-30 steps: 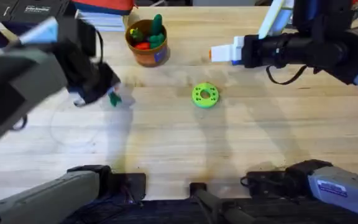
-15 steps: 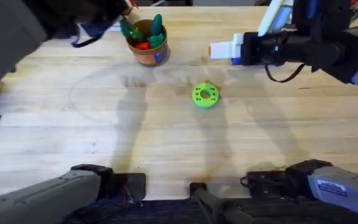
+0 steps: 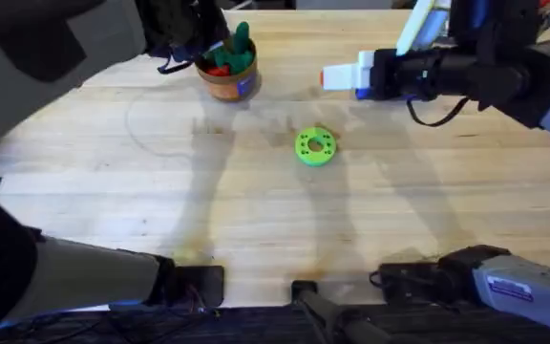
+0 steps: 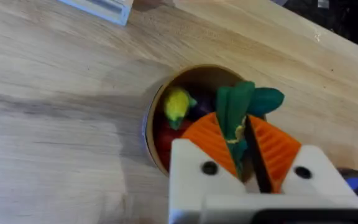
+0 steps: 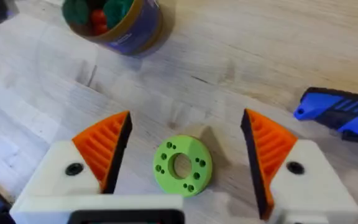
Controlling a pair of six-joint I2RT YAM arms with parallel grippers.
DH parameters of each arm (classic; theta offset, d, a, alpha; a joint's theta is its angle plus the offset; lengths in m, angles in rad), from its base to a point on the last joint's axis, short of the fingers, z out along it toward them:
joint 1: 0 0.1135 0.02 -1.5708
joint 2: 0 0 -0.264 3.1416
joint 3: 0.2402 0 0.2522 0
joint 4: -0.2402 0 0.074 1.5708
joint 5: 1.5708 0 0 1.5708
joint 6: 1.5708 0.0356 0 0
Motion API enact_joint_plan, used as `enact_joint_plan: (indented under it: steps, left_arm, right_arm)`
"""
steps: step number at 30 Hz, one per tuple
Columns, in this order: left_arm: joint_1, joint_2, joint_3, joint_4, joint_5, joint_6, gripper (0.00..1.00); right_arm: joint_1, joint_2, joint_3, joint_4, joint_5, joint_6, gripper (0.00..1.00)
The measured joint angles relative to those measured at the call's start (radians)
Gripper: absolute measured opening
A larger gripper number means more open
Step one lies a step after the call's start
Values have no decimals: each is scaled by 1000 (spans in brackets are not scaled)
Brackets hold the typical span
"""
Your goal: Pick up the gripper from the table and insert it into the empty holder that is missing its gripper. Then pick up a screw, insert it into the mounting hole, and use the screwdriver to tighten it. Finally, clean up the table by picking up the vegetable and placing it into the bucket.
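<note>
Left gripper (image 4: 246, 146), white blocks with orange ribbed pads, sits directly over the small round brown-orange bucket with a blue label (image 3: 227, 78) at upper centre-left of the overhead frame. Its pads are pressed together on a green vegetable piece (image 4: 236, 112), which hangs above the bucket's open mouth; the bucket's wall (image 4: 151, 121) shows yellow, red and green toy food inside. In the overhead view the left arm appears large, dark and blurred across the upper left, covering the gripper itself.

Right gripper (image 5: 185, 158) hovers with fingers spread wide apart, nothing between them, above the round green plastic disc with a centre hole (image 3: 315, 146), which lies flat on the light wooden table (image 3: 256, 210) at centre frame. The disc (image 5: 183, 167) sits between the two orange pads in the right wrist view, apart from both.

Blue pen-shaped screwdriver (image 5: 340, 115) lies on the table at right edge of the right wrist view, well apart from the bucket (image 5: 120, 28).
</note>
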Motion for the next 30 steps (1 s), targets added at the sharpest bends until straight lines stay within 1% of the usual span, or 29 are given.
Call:
enact_joint_plan:
  steps: [2,3,6,7,12,14,16,19,23,25,27,30]
  left_arm:
    - [0,3,0,1,4,13,305]
    - [0,3,0,2,4,21,437]
    - [0,3,0,22,4,45,905]
    - [0,3,0,30,5,51,965]
    - [0,-17,0,28,4,91,987]
    - [0,-58,-1,1,4,110,985]
    - [0,-127,-1,-50,5,140,986]
    - [0,-265,-1,-170,5,193,986]
    - [0,-466,-1,-398,4,254,986]
    - [0,-546,-1,-513,4,269,985]
    - [0,-606,-1,-597,4,278,986]
    - [0,-679,-1,-675,4,287,986]
  right_arm:
    - [0,0,0,0,0,0,994]
    - [0,0,0,0,0,0,994]
    - [0,0,0,0,0,0,993]
    - [0,0,0,0,0,0,992]
    - [0,0,0,-16,-1,0,994]
    - [0,0,3,-63,-1,0,994]
    - [-3,0,16,-143,0,0,994]
    - [-12,0,71,-281,0,0,994]
    - [-39,0,202,-475,-1,0,994]
    - [-49,-2,251,-538,-1,0,994]
    - [-56,-7,288,-592,-1,0,994]
    - [-58,-23,325,-647,-1,1,994]
